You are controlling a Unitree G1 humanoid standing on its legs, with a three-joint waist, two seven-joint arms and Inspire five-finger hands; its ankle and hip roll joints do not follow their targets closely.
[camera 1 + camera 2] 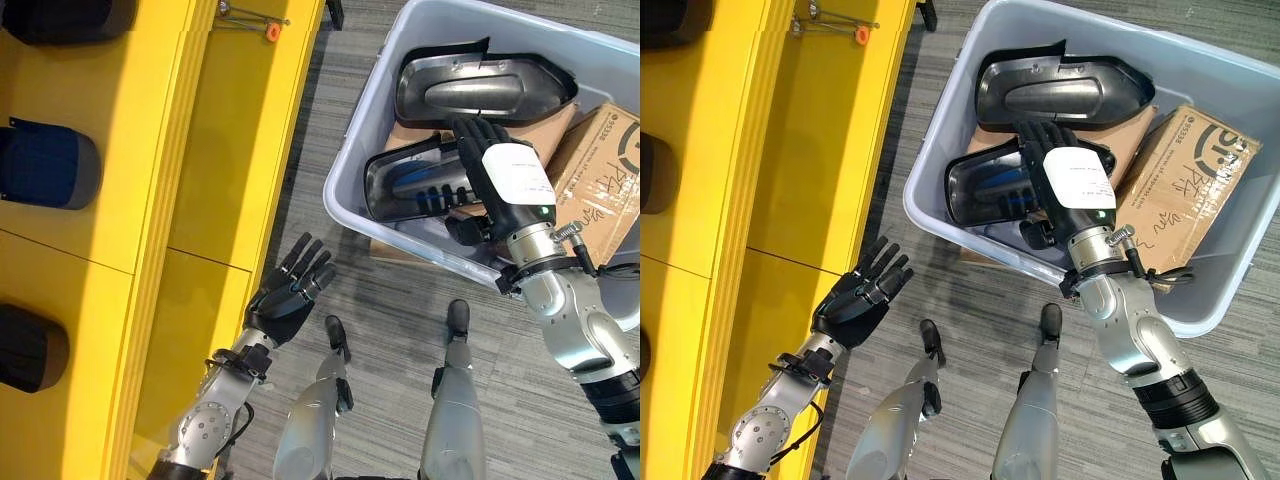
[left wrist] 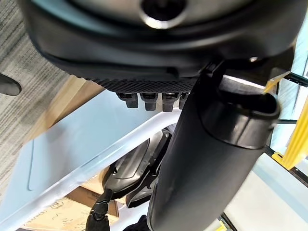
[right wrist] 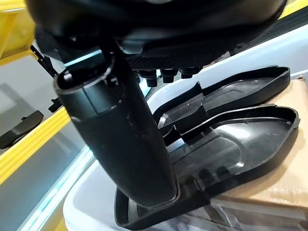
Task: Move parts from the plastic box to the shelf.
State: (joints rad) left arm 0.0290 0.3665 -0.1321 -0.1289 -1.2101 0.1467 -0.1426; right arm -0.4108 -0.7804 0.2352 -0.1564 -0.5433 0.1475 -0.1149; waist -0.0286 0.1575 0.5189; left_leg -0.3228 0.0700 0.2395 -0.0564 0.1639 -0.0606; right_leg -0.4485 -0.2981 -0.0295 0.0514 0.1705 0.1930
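**Parts lie in the plastic box, right hand reaching over them**

The parts are dark moulded shells, and two of them lie in the plastic box (image 1: 345,175), a pale grey tub standing on the grey floor (image 1: 400,330). The right hand (image 1: 495,180) is inside the box, its fingers (image 1: 1035,140) straight and spread over the nearer part (image 1: 985,190); the thumb (image 3: 120,139) is beside that shell's near edge. Nothing is clasped: the fingers are not curled round the shell, so the hand is released. Whether the fingertips actually press on the part I cannot tell.

The farther part (image 1: 480,85) lies just beyond the nearer one, towards the box's far wall. Beside both shells, on the right side of the box, sits a cardboard carton (image 1: 600,170), and more brown cardboard shows under the shells.

The left hand (image 1: 290,290) is outside the box, to its left and above the floor, with its fingers loosely extended and empty.

Left of the box stands the yellow shelf (image 1: 210,150). Dark parts (image 1: 45,165) of a similar rounded shape already rest along its far left side.
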